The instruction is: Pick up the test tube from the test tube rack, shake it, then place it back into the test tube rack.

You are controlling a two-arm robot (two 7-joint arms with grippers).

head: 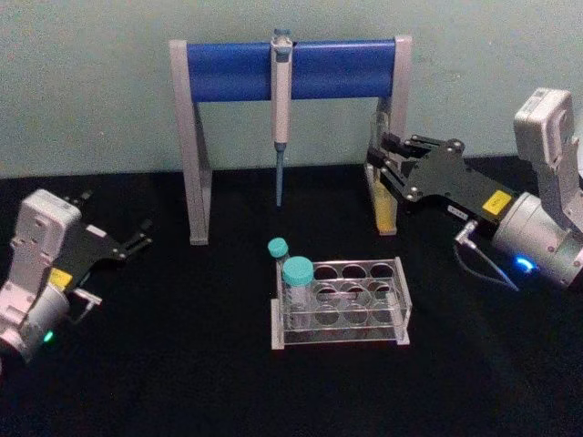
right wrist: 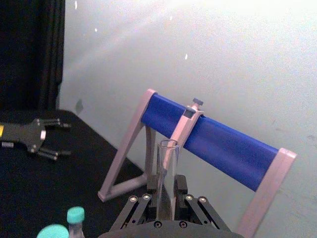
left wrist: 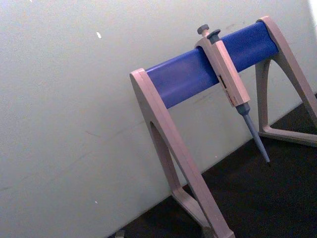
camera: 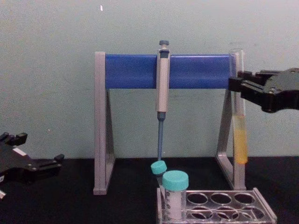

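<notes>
The test tube [head: 380, 173] is a slim clear tube with yellow liquid in its lower part. It hangs upright in the air, pinched near its upper part by my right gripper [head: 383, 160], just in front of the stand's right leg. From the chest, the test tube [camera: 240, 126] sits above and behind the test tube rack [camera: 223, 204], with the right gripper [camera: 238, 86] shut on it. The wrist view shows the test tube [right wrist: 167, 168] rising between the fingers [right wrist: 143, 203]. The test tube rack [head: 404, 309] rests mid-table. My left gripper [head: 118, 218] is parked open at the left.
A grey-and-blue pipette stand [head: 290, 68] spans the back of the table, with a pipette [head: 281, 118] hanging from it. Two teal-capped tubes [head: 297, 278] stand at the rack's left end. The black tabletop [head: 182, 364] lies open around the rack.
</notes>
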